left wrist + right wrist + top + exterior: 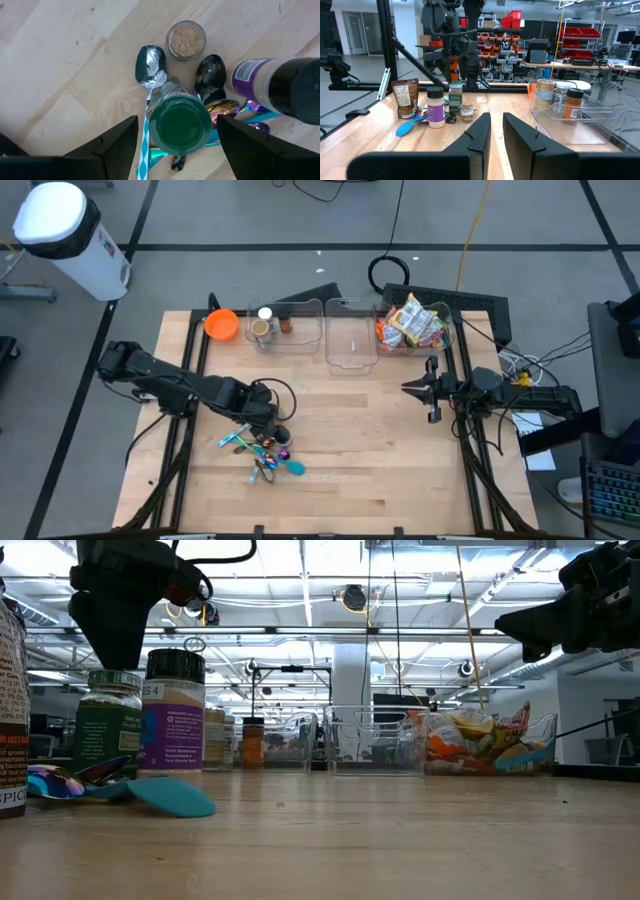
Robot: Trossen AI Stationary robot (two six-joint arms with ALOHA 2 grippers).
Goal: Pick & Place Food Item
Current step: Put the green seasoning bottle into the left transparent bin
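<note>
A spice jar with a green lid (180,125) stands upright on the table amid several spoons (151,67). My left gripper (177,120) points down just above it, open, one finger on each side of the lid without touching it. In the low view the gripper (118,635) hangs over this jar (107,725). Beside it stand a purple-labelled jar with a black lid (285,90) and a small open jar of brown spice (186,40). My right gripper (492,132) waits shut at the table's right edge (428,389), pointing level.
A teal spoon (170,795) and a spice pouch (405,97) lie near the jars. Along the far edge are an orange bowl (221,325), a clear bin with jars (300,310), another clear bin (350,358) and a bin of snack packets (412,322). Bare wood lies mid-table.
</note>
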